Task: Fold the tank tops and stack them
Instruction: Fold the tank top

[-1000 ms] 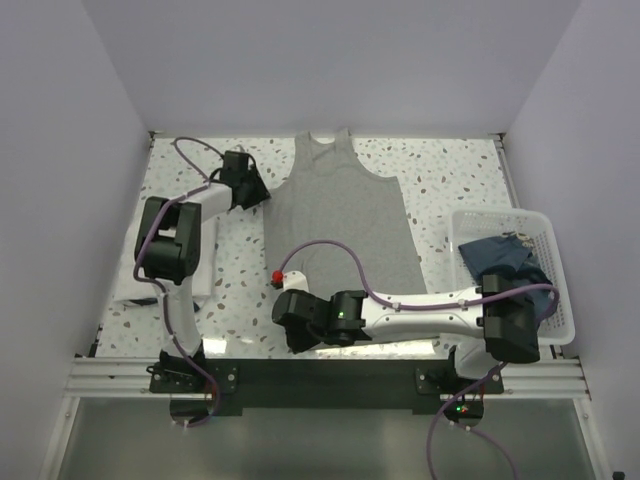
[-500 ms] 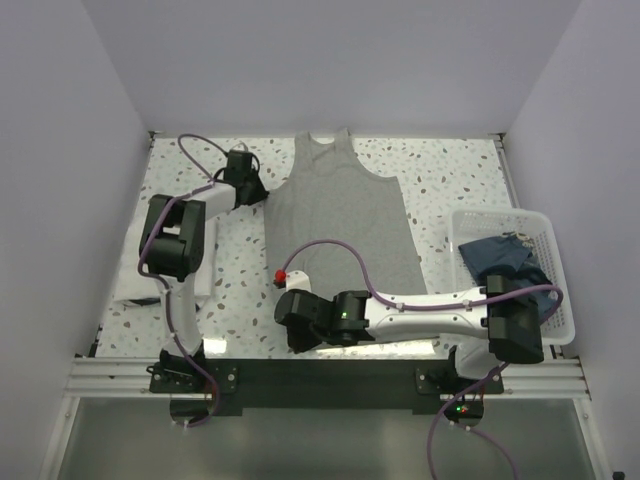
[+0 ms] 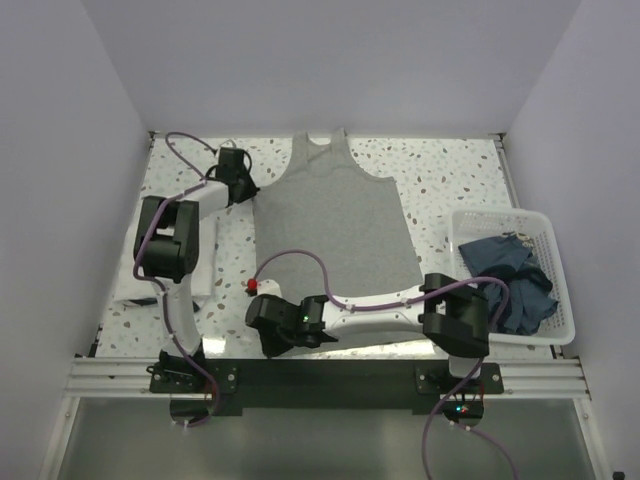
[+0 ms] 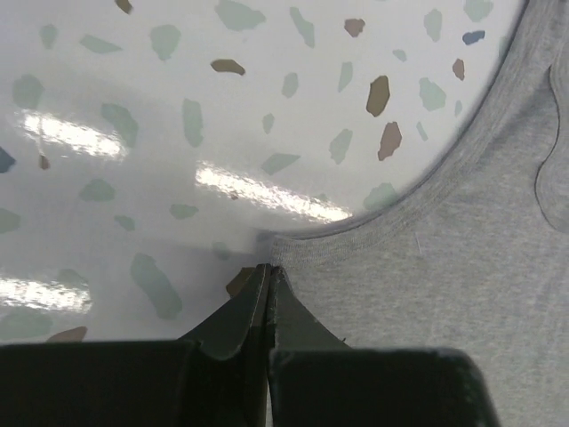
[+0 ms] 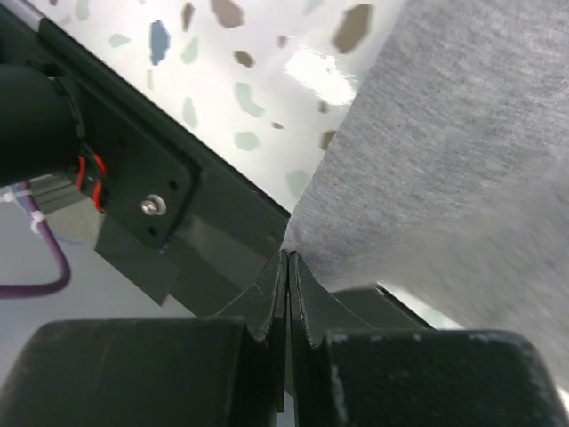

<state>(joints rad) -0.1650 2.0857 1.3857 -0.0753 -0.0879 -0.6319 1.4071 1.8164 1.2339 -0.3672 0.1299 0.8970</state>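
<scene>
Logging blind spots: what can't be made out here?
- Grey tank top, near hem: top view, the right arm covers it.
- Pale flat object under the left arm: top view, identity unclear.
- Dark blue cloth in the basket: bunched, garment type unclear.
- Wrist views: shut jaws hide how much fabric the left gripper and right gripper pinch.

text: none readable | labels: none | brands: none | numbers: none | signs: none | checked: top external, left wrist, right wrist views, all without legible markings
</scene>
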